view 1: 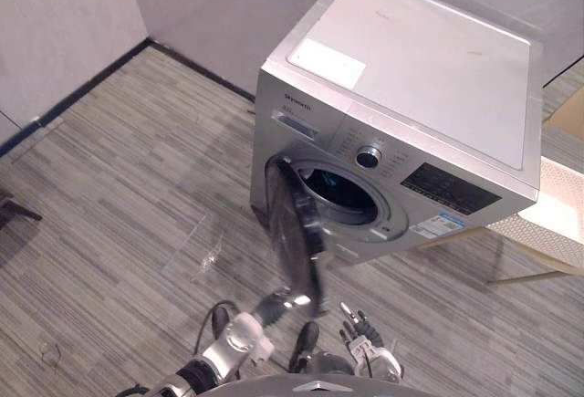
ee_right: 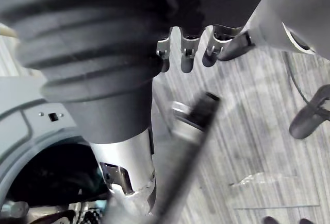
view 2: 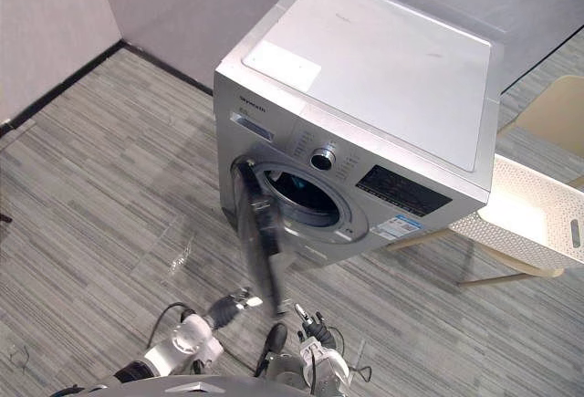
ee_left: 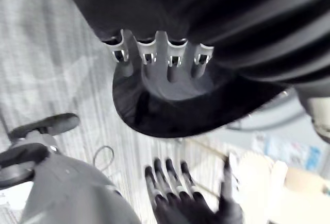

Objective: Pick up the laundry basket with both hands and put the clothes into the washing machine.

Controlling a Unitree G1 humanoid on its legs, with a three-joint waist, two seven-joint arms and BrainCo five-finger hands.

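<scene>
The white laundry basket [view 2: 538,198] sits at right, open top up, long axis running toward the right edge. The left hand [view 1: 274,308] presses straight fingers [ee_left: 167,69] on the washing machine [view 2: 383,59] door [view 1: 294,224]. The right hand [view 1: 359,331] is spread and empty at lower centre.

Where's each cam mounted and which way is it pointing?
Left eye: head, looking down at the washing machine, door open; left hand at the door's lower edge, right hand beside.
Right eye: same, slightly offset; laundry basket at right.
Left wrist: along left hand's fingers on the door; right hand beyond.
Right wrist: past right hand toward door edge and drum.
All share the door.
</scene>
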